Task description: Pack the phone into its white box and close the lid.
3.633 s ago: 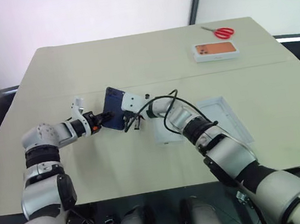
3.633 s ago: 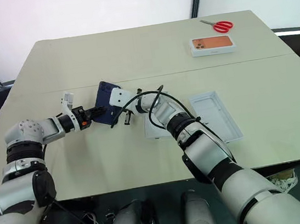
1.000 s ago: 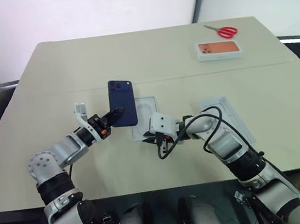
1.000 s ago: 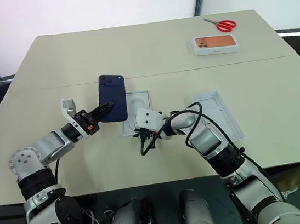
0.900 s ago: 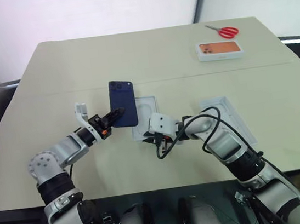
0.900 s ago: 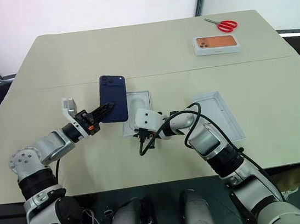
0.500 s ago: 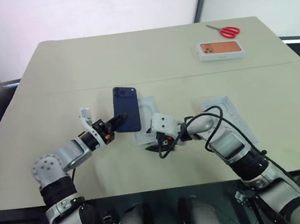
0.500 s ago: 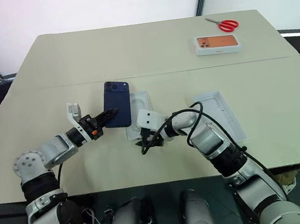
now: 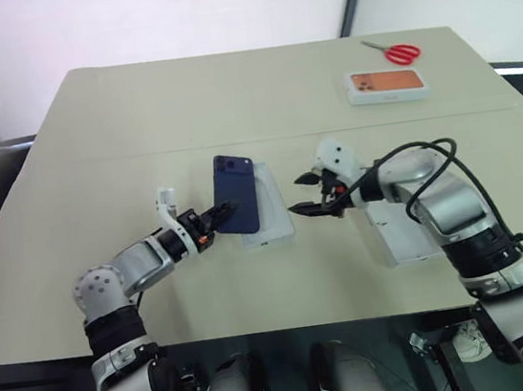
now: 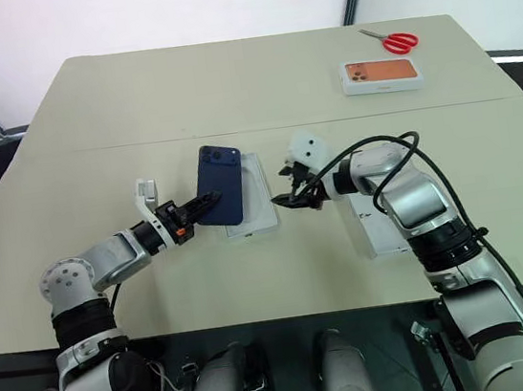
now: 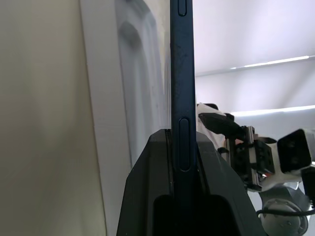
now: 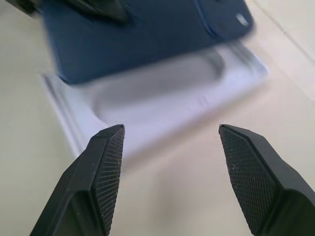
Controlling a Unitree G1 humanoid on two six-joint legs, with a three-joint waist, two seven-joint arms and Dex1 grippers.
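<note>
Left gripper (image 9: 214, 215) jaws clenched on lower edge of phone (image 9: 238, 205), camera cluster at far end. Phone raised, tilted over white box (image 9: 272, 215), which lies on desk (image 9: 230, 103) just beside it. Right gripper (image 9: 311, 194) jaws released, spread wide, holding nothing, hovering near box's right side. Lid (image 9: 406, 232) lies on desk under right forearm, apart from box. Orange-pictured box (image 9: 386, 85) and red scissors (image 9: 395, 52) at far right corner of desk, well apart from everything else.
</note>
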